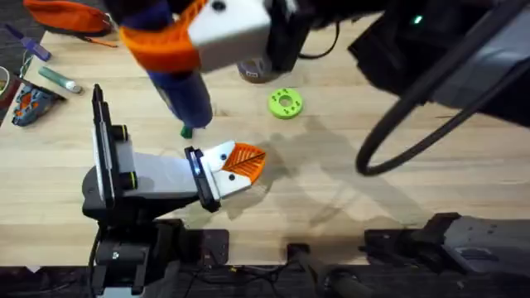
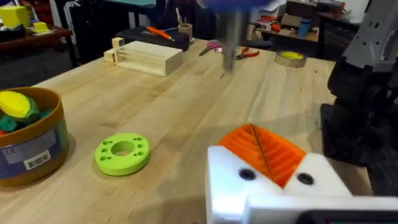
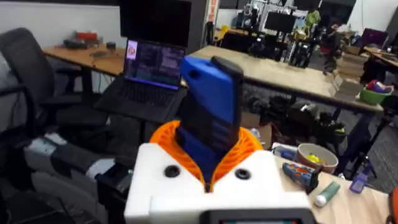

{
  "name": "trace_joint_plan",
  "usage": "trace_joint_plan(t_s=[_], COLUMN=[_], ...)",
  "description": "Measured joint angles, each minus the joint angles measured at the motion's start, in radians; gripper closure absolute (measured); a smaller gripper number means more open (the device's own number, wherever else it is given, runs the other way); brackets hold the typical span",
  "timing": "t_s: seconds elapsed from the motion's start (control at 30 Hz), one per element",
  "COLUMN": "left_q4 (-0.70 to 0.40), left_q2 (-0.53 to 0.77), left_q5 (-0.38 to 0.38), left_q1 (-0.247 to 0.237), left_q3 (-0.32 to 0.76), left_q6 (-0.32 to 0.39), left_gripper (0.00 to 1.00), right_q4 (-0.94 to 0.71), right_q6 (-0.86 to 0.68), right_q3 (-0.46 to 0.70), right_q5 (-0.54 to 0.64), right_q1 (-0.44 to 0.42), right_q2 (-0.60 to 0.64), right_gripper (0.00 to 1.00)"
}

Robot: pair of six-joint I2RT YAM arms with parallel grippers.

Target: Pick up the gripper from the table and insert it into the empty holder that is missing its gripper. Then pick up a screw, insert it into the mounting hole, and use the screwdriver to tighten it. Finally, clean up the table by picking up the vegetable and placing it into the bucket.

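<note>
Left gripper (image 1: 236,165) low over the table, orange pads pressed together with nothing between them. Right gripper (image 1: 178,37) high up, clamped on the blue screwdriver (image 1: 184,91), its tip above the table just beyond the left gripper.

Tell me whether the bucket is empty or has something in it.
Not empty: the bucket holds yellow and green toy pieces, seen above its rim.

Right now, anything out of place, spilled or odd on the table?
Nothing stands out. The bucket stands upright beside the green disc, and nothing has spilled onto the table. The right gripper holds the screwdriver tip-down, its jaws closed on the blue body.
</note>
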Motion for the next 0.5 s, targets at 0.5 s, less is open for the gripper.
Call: trace_joint_plan(t_s=[0.5], left_q4=[0.000], left_q2=[0.000], left_q5=[0.000], left_q1=[0.000], left_q3=[0.000], left_q6=[0.000], left_gripper=[0.985], right_q4=[-0.633], right_q6=[-0.133], right_q3=[0.092], right_q5=[0.030], right_q1=[-0.138], right_q2=[0.000], right_gripper=[0.979])
